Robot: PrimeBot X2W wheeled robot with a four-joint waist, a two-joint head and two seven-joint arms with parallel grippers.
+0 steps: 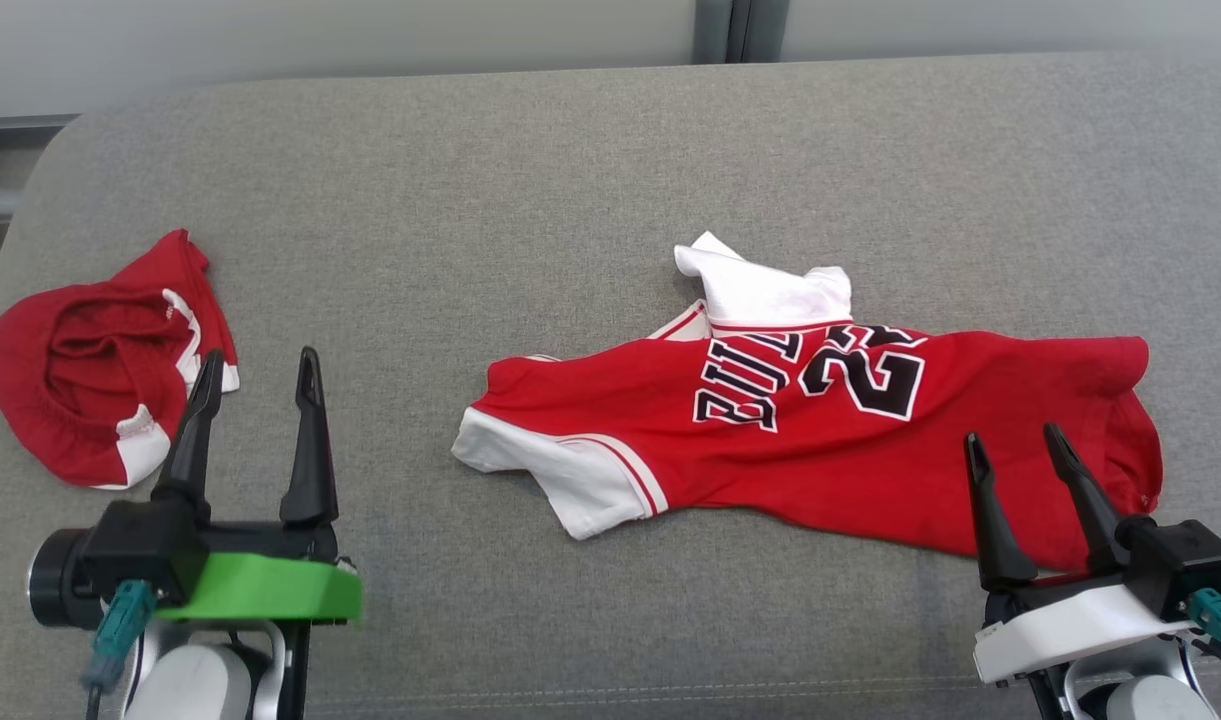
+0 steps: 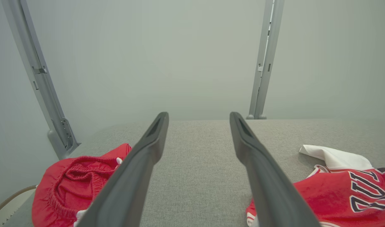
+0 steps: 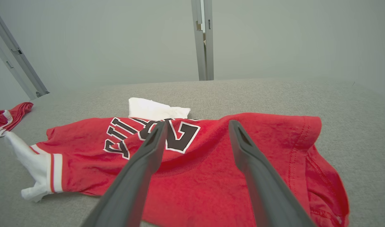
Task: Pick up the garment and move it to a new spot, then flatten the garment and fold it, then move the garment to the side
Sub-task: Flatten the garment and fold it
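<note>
Two grippers, both spread wide and empty.

Head view: red jersey point(image 1: 820, 440) lies spread mid-cushion point(image 1: 570, 180). Right gripper point(image 1: 1012, 436) sits over its right end. Left gripper point(image 1: 260, 355) is well apart from it, just beside crumpled red shorts point(image 1: 90, 380).

Left wrist view: jersey right of the fingers point(image 2: 142, 157), shorts left.

Right wrist view: jersey directly under the fingers point(image 3: 142, 164); contact unclear.

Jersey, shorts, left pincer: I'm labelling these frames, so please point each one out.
Jersey point(image 1: 820, 470), head view, red body below the lettering.
Shorts point(image 1: 80, 380), head view, crumpled red middle.
Left pincer point(image 1: 260, 355), head view, midway between its open fingertips.
</note>
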